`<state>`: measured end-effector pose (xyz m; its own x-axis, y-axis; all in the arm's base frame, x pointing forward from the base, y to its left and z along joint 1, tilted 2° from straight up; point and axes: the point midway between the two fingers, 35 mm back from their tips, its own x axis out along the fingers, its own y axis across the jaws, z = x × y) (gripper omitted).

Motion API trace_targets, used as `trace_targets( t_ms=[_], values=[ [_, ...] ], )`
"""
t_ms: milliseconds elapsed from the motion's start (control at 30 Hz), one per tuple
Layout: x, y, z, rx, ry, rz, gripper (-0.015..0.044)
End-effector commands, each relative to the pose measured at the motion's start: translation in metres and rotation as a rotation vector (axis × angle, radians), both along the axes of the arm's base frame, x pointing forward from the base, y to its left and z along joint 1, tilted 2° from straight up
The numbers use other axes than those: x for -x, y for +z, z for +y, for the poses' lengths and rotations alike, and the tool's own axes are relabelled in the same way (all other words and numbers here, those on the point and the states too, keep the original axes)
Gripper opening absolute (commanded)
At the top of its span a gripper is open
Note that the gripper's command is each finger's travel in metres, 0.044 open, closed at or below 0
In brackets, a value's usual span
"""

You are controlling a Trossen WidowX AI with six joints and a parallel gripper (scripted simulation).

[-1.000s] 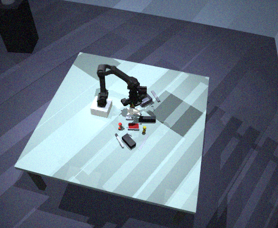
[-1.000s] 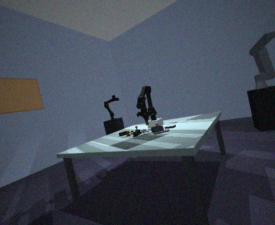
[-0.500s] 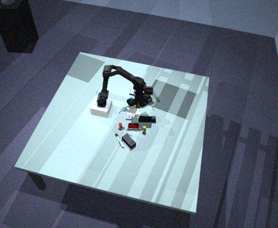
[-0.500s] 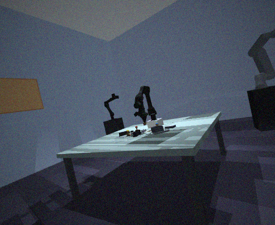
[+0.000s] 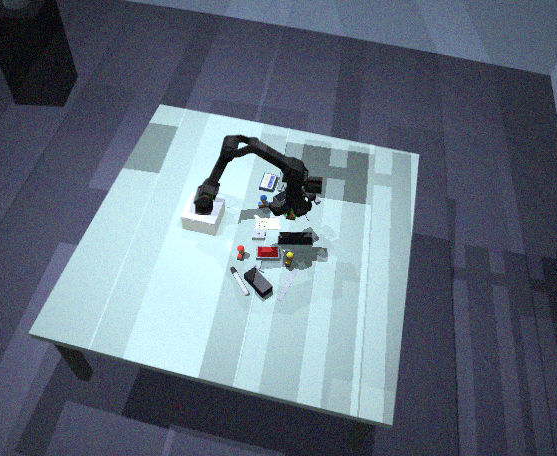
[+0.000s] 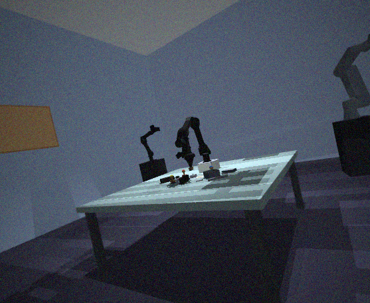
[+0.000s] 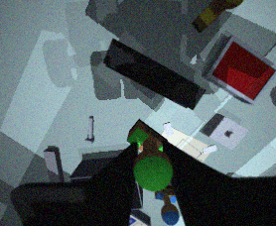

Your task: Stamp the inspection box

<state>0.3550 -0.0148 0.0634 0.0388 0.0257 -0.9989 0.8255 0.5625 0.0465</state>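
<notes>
the gripper is closed on the green-knobbed stamp, its dark fingers pressed against the stamp on either side. the stamp hangs off the table, held above the bench rather than resting on it. its long axis runs roughly along the wrist camera's line of sight, so the round green knob faces the camera and the brown body and base point away, down toward the table. in the wrist view the base end sits just beside the near edge of the cream card, which lies flat next to a small pale square with a dark mark. the red ink pad lies well beyond the card, with a long black block between pad and stamp. a blue-knobbed stamp shows below the held one. in the top view the gripper hovers just behind the card.
</notes>
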Motion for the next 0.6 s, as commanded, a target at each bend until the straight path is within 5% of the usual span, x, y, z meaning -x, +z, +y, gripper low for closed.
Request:
trace_targets(
  t_ms=[0, 567],
  values=[
    [-0.016, 0.000, -0.004, 0.001, 0.003, -0.005, 0.0000],
    [-0.024, -0.018, -0.005, 0.001, 0.003, -0.006, 0.0000]
  ],
)
